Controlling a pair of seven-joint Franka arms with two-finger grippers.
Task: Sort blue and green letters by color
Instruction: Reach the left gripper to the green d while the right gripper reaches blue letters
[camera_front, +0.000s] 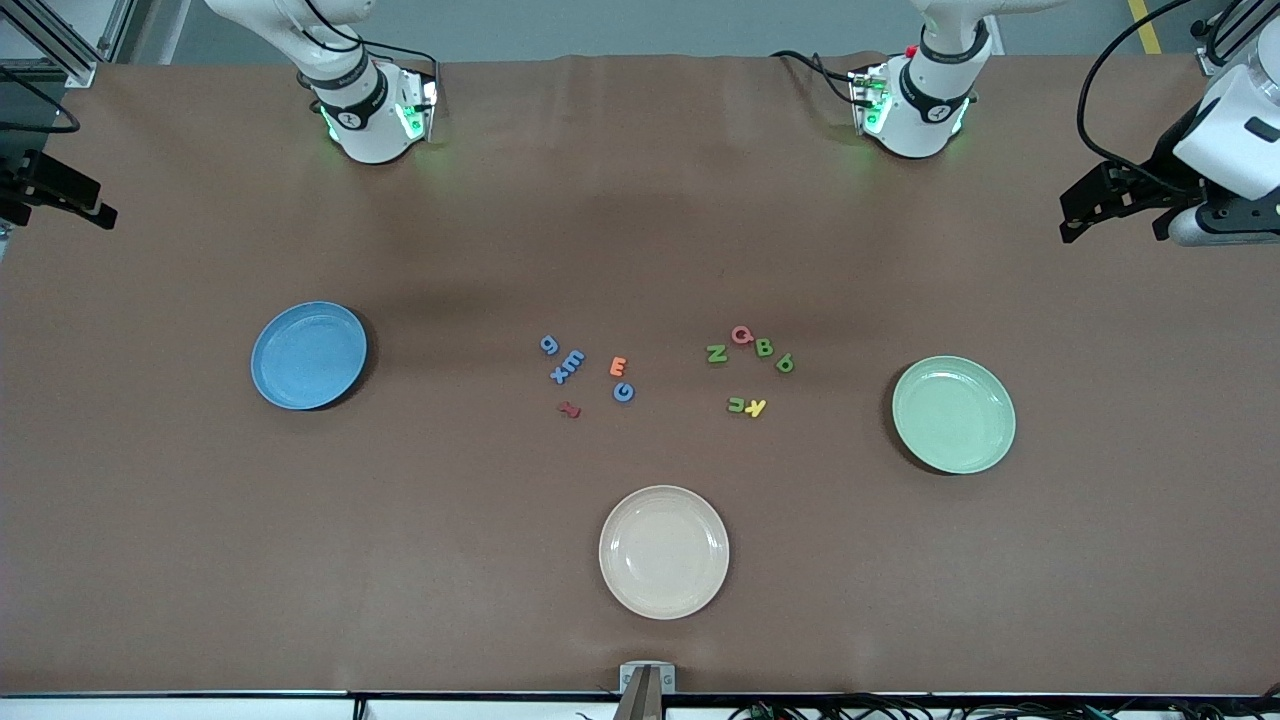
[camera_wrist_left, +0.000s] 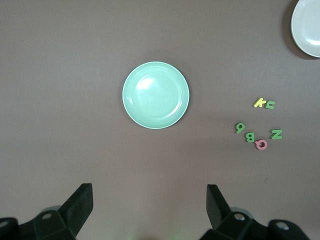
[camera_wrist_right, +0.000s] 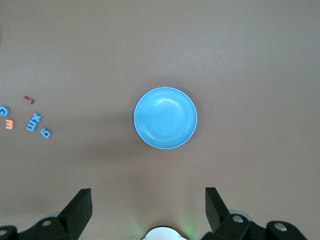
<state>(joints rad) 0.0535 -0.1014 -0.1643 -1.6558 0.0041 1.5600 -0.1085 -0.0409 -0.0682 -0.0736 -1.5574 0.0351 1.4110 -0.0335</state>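
Blue letters g (camera_front: 549, 344), m (camera_front: 573, 359), x (camera_front: 560, 375) and G (camera_front: 623, 391) lie mid-table, toward the right arm's end. Green letters N (camera_front: 716, 353), B (camera_front: 764, 347), b (camera_front: 785, 363) and u (camera_front: 737, 404) lie toward the left arm's end. My left gripper (camera_wrist_left: 148, 192) hangs open and empty high over the green plate (camera_wrist_left: 156, 95). My right gripper (camera_wrist_right: 147, 195) hangs open and empty high over the blue plate (camera_wrist_right: 165, 118). In the front view the left gripper (camera_front: 1115, 215) and right gripper (camera_front: 55, 205) show at the table's ends.
An orange E (camera_front: 618, 366) and a dark red piece (camera_front: 569, 409) lie among the blue letters. A pink G (camera_front: 741, 335) and a yellow K (camera_front: 757, 406) lie among the green ones. A cream plate (camera_front: 664, 551) sits nearest the front camera. Brown tabletop surrounds everything.
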